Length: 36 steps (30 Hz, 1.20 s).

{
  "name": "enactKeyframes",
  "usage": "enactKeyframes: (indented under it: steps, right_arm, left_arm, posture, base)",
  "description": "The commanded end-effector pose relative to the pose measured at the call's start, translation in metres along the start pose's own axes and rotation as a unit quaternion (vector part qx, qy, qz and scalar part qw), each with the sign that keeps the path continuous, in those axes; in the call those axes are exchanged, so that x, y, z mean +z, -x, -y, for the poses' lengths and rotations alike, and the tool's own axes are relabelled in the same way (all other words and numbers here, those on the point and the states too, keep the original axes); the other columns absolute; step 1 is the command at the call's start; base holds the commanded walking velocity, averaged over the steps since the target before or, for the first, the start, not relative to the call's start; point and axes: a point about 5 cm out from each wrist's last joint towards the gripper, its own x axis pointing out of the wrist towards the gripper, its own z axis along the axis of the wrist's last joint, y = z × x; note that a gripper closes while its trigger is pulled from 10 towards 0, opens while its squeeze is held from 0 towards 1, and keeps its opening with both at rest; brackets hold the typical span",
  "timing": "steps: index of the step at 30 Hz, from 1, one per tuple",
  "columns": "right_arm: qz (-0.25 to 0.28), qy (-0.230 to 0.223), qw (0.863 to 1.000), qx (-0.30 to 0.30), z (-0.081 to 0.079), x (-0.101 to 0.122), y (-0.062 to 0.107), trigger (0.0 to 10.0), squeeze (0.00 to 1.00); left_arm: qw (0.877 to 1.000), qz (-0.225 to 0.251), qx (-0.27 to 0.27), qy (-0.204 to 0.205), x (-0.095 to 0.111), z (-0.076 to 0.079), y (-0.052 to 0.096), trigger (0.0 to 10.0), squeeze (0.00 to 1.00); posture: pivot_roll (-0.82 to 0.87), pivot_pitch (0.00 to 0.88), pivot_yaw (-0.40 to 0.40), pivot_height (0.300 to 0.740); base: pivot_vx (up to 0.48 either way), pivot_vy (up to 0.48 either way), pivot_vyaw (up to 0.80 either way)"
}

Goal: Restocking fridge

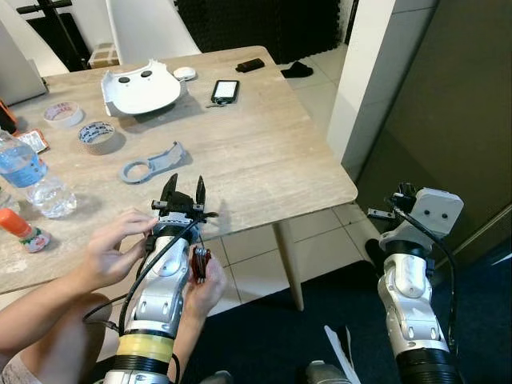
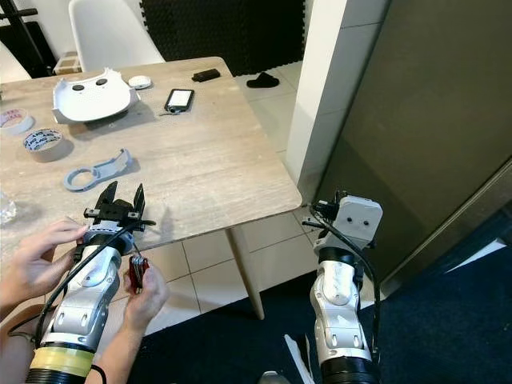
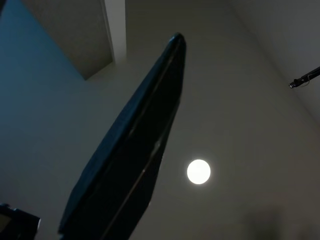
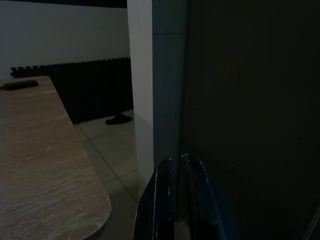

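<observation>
Wooden table [image 1: 264, 152], light grain, stood left of a dark fridge-like panel [image 2: 432, 120] and a white pillar [image 2: 320, 88].

Item: left gripper [image 1: 183, 192], raised over the near table edge, its two black fingers spread in a moderate V and holding nothing. A person's hand [image 1: 112, 244] rested on the left of the wrist; the other hand [image 1: 204, 284] came up on its right side, with a small red tool [image 1: 199, 262] against the arm. The arm looked to be under adjustment, not at work.

Item: right gripper [image 4: 177, 200], low at the right beside the dark panel, well apart from the table. In the right wrist view its fingers lay nearly together with only a slit between, nothing in them.

Item: water bottle [image 1: 32, 178], clear, blue-labelled, upright at the far left of the table. Judged the likeliest stock for the fridge, though not certain. It stood left of the left gripper and somewhat farther, apart from it, with the person's hand between.

Also on the table: two tape rolls [image 1: 96, 134], a grey plastic ring part [image 1: 152, 166], a white shell [image 1: 140, 90], a phone [image 1: 225, 90].

Handling note: the step would go best if the hands cleared first, then the left gripper swung left, wide open, to take the bottle at mid-body and keep it upright.
</observation>
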Motion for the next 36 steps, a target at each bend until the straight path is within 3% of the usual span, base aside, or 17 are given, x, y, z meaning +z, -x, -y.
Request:
enactKeyframes:
  steps: [1, 24, 36]
  right_arm:
    - [-0.008, 0.0, 1.0, -0.005, 0.0042, -0.0028, -0.0002, 10.0, 0.0]
    - [-0.014, 0.003, 1.0, -0.014, 0.0089, -0.0084, 0.0029, 10.0, 0.0]
    - [-0.013, 0.005, 1.0, -0.011, 0.011, -0.0079, 0.0051, 10.0, 0.0]
  left_arm:
    - [1.0, -0.009, 0.004, -0.012, -0.0051, -0.0047, 0.0021, 10.0, 0.0]
    - [1.0, -0.006, 0.007, -0.015, -0.0039, -0.0071, 0.0021, 10.0, 0.0]
    - [1.0, 0.0, -0.001, -0.011, -0.0029, -0.0001, 0.0004, 10.0, 0.0]
  posture:
    - [-0.02, 0.124, -0.013, 0.74]
    - [0.0, 0.105, -0.001, 0.74]
    - [0.0, 0.087, 0.007, 0.74]
  base:
    - [0.0, 0.0, 0.0]
    - [0.0, 0.0, 0.0]
    - [0.0, 0.0, 0.0]
